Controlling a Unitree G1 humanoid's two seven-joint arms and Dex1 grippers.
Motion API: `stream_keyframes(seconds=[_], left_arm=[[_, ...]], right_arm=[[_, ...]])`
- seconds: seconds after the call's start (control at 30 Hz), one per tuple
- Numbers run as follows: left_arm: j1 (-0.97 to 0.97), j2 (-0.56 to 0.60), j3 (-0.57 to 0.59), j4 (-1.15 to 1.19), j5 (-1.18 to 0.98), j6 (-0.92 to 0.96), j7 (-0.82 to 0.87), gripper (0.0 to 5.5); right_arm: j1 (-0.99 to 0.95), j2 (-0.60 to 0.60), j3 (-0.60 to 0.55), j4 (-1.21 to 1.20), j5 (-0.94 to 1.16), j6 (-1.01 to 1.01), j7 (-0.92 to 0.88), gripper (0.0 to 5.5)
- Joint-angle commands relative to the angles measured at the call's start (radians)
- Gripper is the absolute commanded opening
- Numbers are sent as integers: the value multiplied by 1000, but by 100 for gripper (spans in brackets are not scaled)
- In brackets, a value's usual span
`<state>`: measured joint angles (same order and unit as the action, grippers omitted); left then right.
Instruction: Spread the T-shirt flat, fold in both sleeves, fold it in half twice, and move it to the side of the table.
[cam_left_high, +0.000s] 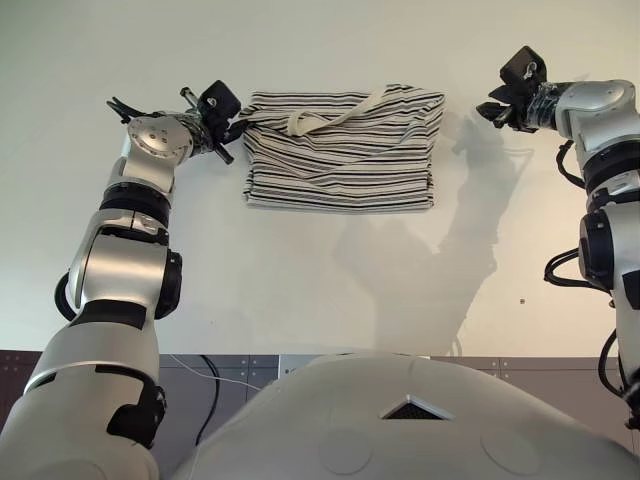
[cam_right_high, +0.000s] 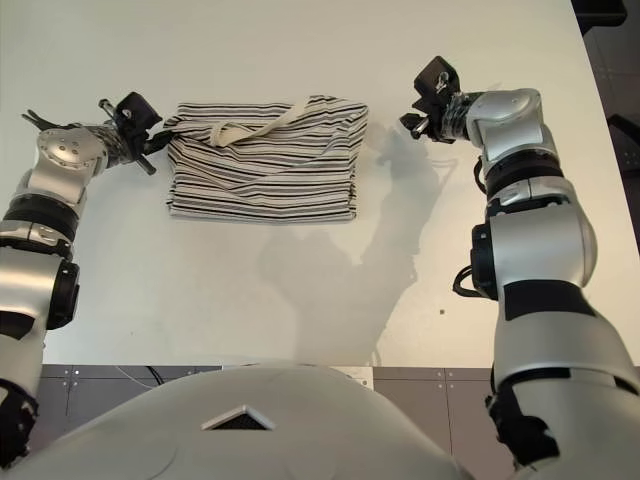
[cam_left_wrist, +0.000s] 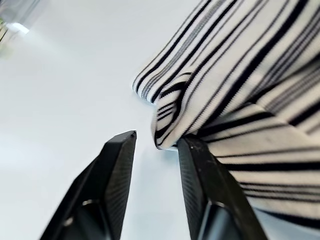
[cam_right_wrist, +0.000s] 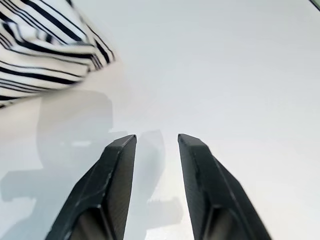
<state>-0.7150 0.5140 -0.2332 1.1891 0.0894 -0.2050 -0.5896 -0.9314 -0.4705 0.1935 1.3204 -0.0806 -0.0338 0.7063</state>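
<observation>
Left eye view: the T-shirt (cam_left_high: 340, 150) lies folded into a compact rectangle at the far middle of the table (cam_left_high: 300, 300), not yet at its side, so the folding appears done or nearly so. The left gripper (cam_left_wrist: 157, 142) stands open at the T-shirt's far left corner, one finger just beside the cloth and gripping nothing, while the right gripper (cam_right_wrist: 156, 140) hangs open over the table, well apart on the right. The next move, as judged, calls for closing on the bundle's edge and drawing it aside without disturbing the layers.

i count one striped t-shirt (cam_left_high: 340, 150), one white table (cam_left_high: 300, 300) beneath it, and two grippers: one left gripper (cam_left_wrist: 155, 142) at the t-shirt's left edge, one right gripper (cam_right_wrist: 155, 140) apart from its right edge.
</observation>
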Motion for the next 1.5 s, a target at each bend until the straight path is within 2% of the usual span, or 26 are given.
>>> stream_keyframes(seconds=[0.03, 0.1, 0.13, 0.23, 0.43, 0.53, 0.77, 0.87, 0.97, 1.0, 1.07, 1.1, 1.17, 1.23, 1.3, 1.37, 1.5], left_arm=[[-4, -84, 85, -52, -91, 30, -114, 172], [-40, -110, 107, -62, -101, 65, -121, 172], [-64, -112, 119, -49, -93, 91, -73, 172], [-102, -94, 138, -19, -47, 141, 90, 172], [-48, -53, -33, -74, 181, 20, 160, 172], [-45, -26, -109, -68, 293, 0, 207, 172], [-62, -11, -84, -61, 295, 36, 223, 172], [-69, -1, -68, -169, 294, -6, 256, 172], [-7, 8, -25, -439, 247, -17, 232, 172], [33, 11, -16, -549, 235, -5, 217, 172], [131, 17, -2, -771, 202, 49, 172, 172], [181, 26, -2, -866, 194, 70, 150, 172], [260, 40, -11, -1009, 176, 111, 100, 172], [347, 73, -34, -1150, 172, 136, 31, 172], [440, 111, -50, -1264, 182, 143, -15, 172], [539, 145, -54, -1349, 212, 140, -33, 172], [792, 166, -93, -1571, 241, 189, -56, 172]], right_arm=[[41, 45, -77, -23, 39, -26, -24, 229], [55, 77, -102, -64, 54, -90, -8, 262], [62, 100, -111, -99, 67, -133, 20, 282], [91, 144, -81, -183, 51, -271, 101, 282], [93, 160, 24, -180, -76, -449, 117, 282], [77, 164, 87, -103, -171, -459, 43, 282], [105, 129, 173, -4, -304, -417, -29, 282], [113, 72, 199, -25, -309, -460, 134, 282], [138, -66, 226, -112, -271, -482, 499, 282], [176, -128, 233, -199, -225, -465, 670, 282], [319, -306, 347, -594, 12, -297, 870, 282], [390, -384, 403, -825, 151, -172, 903, 282], [476, -444, 438, -1143, 340, 47, 908, 282], [524, -381, 374, -1338, 441, 265, 894, 282], [516, -298, 312, -1398, 509, 410, 813, 282], [502, -257, 271, -1412, 531, 486, 739, 282], [475, -261, 165, -1442, 563, 590, 651, 282]])
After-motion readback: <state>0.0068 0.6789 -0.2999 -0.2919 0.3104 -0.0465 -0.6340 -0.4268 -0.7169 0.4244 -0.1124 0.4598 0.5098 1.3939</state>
